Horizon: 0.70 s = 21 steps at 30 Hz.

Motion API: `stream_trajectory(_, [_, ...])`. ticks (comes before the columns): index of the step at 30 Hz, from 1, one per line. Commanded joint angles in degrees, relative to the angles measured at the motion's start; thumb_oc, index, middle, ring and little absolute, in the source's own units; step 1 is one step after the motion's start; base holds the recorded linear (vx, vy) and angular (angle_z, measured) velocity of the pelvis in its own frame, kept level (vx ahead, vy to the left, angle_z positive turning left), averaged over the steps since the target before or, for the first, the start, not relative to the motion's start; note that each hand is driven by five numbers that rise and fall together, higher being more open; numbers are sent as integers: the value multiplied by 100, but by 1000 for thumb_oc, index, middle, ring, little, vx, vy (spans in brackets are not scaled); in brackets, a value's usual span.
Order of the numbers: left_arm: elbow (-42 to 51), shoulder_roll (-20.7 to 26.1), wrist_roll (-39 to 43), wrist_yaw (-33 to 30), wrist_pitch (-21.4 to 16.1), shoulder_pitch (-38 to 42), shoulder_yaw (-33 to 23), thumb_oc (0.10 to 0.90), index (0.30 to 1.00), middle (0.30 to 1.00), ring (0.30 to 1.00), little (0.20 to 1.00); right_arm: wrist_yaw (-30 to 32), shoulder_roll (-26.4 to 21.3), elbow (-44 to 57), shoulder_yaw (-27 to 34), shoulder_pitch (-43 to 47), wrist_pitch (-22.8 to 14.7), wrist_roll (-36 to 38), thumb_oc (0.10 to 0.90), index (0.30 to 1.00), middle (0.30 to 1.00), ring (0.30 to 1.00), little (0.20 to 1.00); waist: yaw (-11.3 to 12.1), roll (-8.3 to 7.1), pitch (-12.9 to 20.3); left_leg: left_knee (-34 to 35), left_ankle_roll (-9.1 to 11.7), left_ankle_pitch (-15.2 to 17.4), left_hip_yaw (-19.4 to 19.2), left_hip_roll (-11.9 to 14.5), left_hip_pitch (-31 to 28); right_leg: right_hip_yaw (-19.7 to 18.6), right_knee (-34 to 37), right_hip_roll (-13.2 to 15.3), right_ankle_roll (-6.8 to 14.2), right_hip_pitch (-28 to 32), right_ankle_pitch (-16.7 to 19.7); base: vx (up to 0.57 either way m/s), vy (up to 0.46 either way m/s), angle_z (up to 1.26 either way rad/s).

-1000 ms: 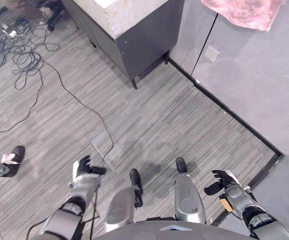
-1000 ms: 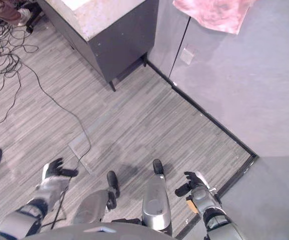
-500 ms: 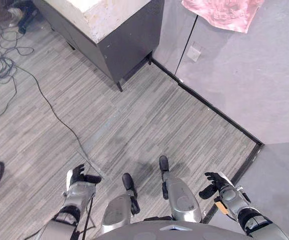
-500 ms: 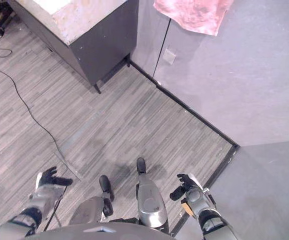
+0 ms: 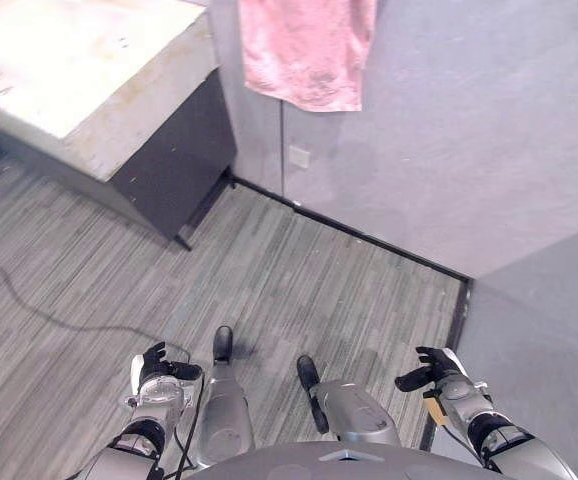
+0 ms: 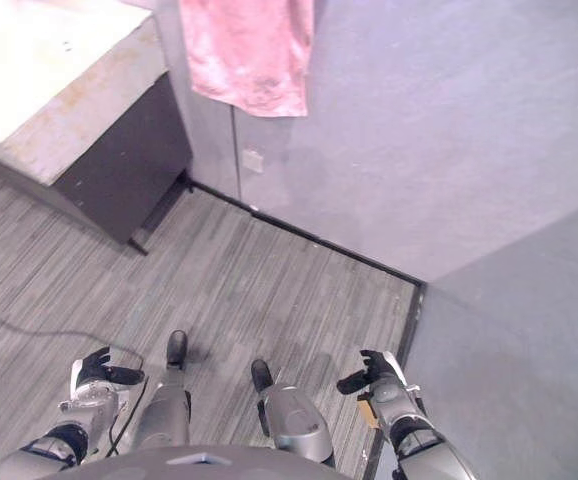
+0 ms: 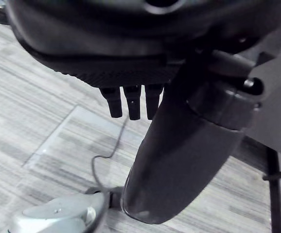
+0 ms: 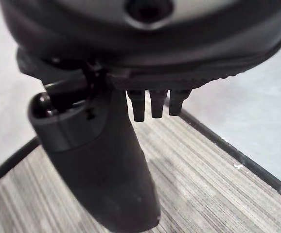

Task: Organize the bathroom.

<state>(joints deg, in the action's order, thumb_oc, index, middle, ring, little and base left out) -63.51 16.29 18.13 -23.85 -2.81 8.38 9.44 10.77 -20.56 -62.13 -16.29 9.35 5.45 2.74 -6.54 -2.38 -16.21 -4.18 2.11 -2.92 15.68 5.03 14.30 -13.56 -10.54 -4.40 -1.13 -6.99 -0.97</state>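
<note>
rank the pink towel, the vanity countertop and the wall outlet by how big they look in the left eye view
1. vanity countertop, largest, though cut off by the picture's edge
2. pink towel, also cut off at the top
3. wall outlet, by far the smallest

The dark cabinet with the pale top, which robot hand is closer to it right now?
Left. The left robot hand hangs low over the floor, below the dark cabinet on the same side. The right robot hand is by the right wall's baseboard, across the floor from it.
</note>
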Motion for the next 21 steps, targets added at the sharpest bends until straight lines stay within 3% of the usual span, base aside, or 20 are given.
stream_trajectory(1, [310, 319, -80, -368, -376, 30, -26, 800, 900, 900, 900, 900, 196, -237, 308, -8, -232, -113, 210, 800, 900, 900, 900, 900, -142, 107, -58, -1126, -182, 538, -1109, 212, -557, 253, -551, 787, 448, -323, -88, 124, 379, -90])
stream_trajectory(4, [204, 431, -209, -214, -457, 31, -106, 800, 900, 900, 900, 900, 239, -217, 469, 188, -461, -113, 45, 800, 900, 900, 900, 900, -150, 233, -3, -804, -297, 696, -1456, -69, -856, 359, -228, 1311, 764, -246, 316, 127, 452, 0])
stream_trajectory(8, [245, 543, -297, -185, -324, -93, -273, 800, 900, 900, 900, 900, 126, -228, 685, 270, -559, 28, -195, 800, 900, 900, 900, 900, -61, 242, 69, -576, -380, 768, -1637, -225, -1019, 495, 82, 1630, 861, -282, 803, 60, 207, -30])
stream_trajectory(9, [322, 632, -282, -270, -168, -217, -430, 800, 900, 900, 900, 900, -43, -254, 795, 286, -515, 33, -477, 800, 900, 900, 900, 900, 123, 185, 54, -512, -405, 878, -2002, -275, -1107, 1117, 257, 1916, 956, -410, 1102, -11, 272, -93])
stream_trajectory(10, [359, 672, -220, -385, -115, -346, -564, 800, 900, 900, 900, 900, -248, -292, 819, 257, -434, 8, -716, 800, 900, 900, 900, 900, 248, 144, 48, -548, -425, 945, -2378, -262, -1136, 1615, 85, 1893, 980, -520, 1018, -37, 247, -152])
stream_trajectory(11, [422, 688, -242, -438, -87, -449, -677, 800, 900, 900, 900, 900, -378, -338, 871, 215, -378, 65, -789, 800, 900, 900, 900, 900, 303, 157, 51, -508, -445, 915, -2600, -221, -1194, 1859, 6, 1698, 951, -495, 728, -26, 113, -216])
stream_trajectory(14, [536, 765, -378, -397, -80, -579, -642, 800, 900, 900, 900, 900, -362, -381, 843, 133, -385, 106, -514, 800, 900, 900, 900, 900, 288, 230, 144, -300, -445, 728, -2508, -291, -1233, 1736, -186, 941, 678, -385, 205, 8, 24, -95])
stream_trajectory(18, [603, 710, -307, -358, 11, -395, -552, 800, 900, 900, 900, 900, -226, -276, 600, 142, -389, -35, -602, 800, 900, 900, 900, 900, 344, 239, 246, -157, -421, 593, -2406, -561, -1136, 1998, 466, 844, 516, -134, 333, -18, -16, 45])
stream_trajectory(21, [624, 601, -308, -367, 100, -340, -483, 800, 900, 900, 900, 900, -152, -285, 765, 54, -419, 74, -525, 800, 900, 900, 900, 900, 297, 266, 237, -124, -337, 496, -2360, -521, -1117, 1960, 548, 782, 497, -126, 381, -23, -52, 2])
